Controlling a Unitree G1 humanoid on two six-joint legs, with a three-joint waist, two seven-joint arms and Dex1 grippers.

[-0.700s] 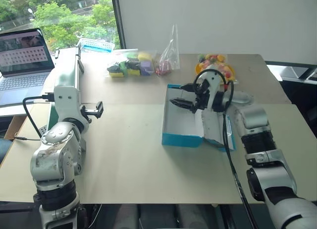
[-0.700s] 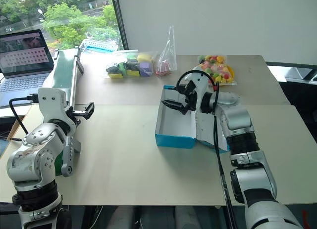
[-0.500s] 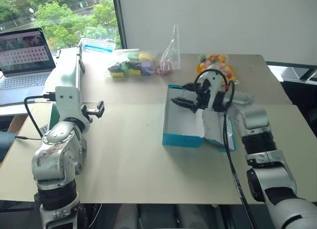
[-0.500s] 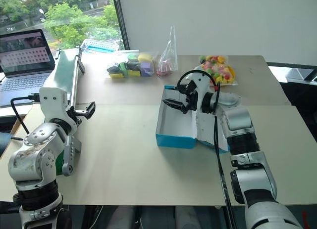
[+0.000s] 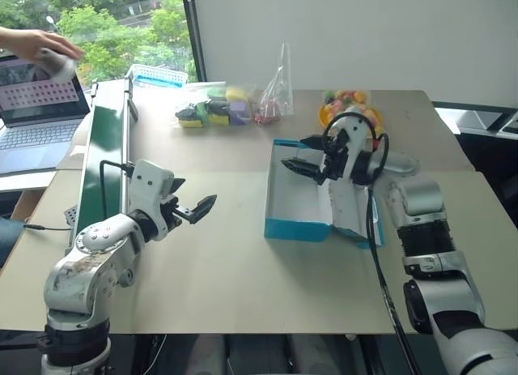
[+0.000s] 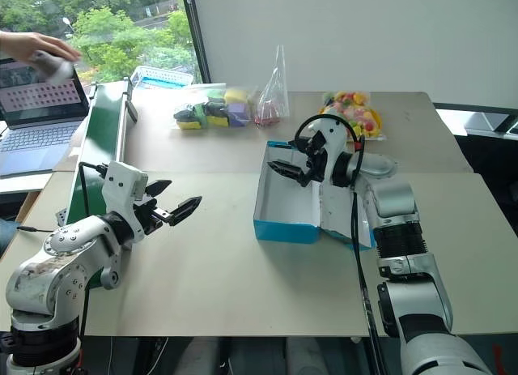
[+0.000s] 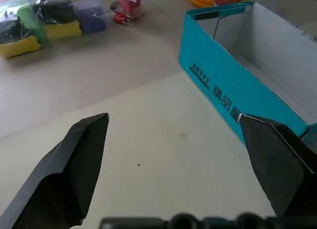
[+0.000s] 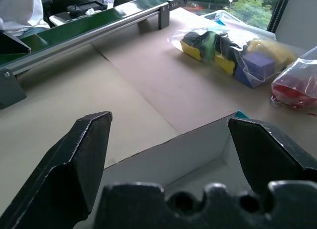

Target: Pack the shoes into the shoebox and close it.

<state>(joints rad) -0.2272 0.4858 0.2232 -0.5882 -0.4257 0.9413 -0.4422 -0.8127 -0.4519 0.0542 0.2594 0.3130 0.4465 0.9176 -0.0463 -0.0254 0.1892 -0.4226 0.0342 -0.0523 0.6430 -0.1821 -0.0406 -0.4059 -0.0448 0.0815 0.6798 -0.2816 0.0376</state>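
Right pincer [image 6: 285, 171] hangs spread-fingered over the empty shoebox [image 6: 285, 206].

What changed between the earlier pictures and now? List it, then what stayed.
The left gripper swung down from its raised pose and now reaches low over the table toward the shoebox, jaws open and empty. A person's hand has appeared above the laptop. The right gripper stayed over the open, empty shoebox with jaws open. The box and the bags did not move.

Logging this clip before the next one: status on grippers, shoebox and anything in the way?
Left gripper open, empty, over bare table. Right gripper open, empty, above open shoebox. Box inside bare. Bags of coloured items sit behind, clear of the box.
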